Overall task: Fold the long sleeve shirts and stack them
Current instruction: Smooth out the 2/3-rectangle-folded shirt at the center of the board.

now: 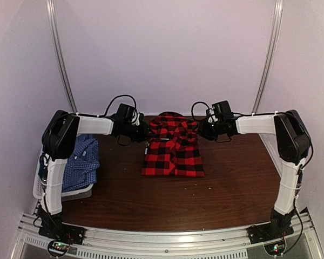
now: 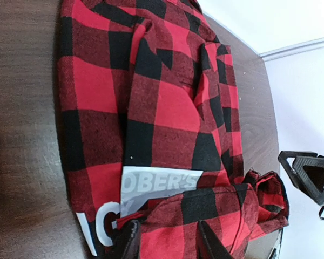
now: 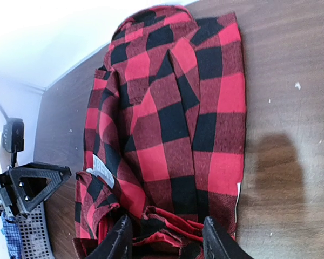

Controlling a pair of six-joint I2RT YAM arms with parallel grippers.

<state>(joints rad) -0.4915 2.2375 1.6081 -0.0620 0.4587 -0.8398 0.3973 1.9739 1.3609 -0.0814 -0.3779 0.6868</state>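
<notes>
Red-and-black plaid shirt: folded, far centre of worktop
Your left tool and right tool flank its collar end, each spread astride a cloth fold, equally near. Long axis runs far edge to near edge; the collar points to the far edge.

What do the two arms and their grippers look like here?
Both the left arm and right arm have white links and bulky black joint housings. Black cables loop over the wrists. The left gripper and right gripper have black fingers.
</notes>
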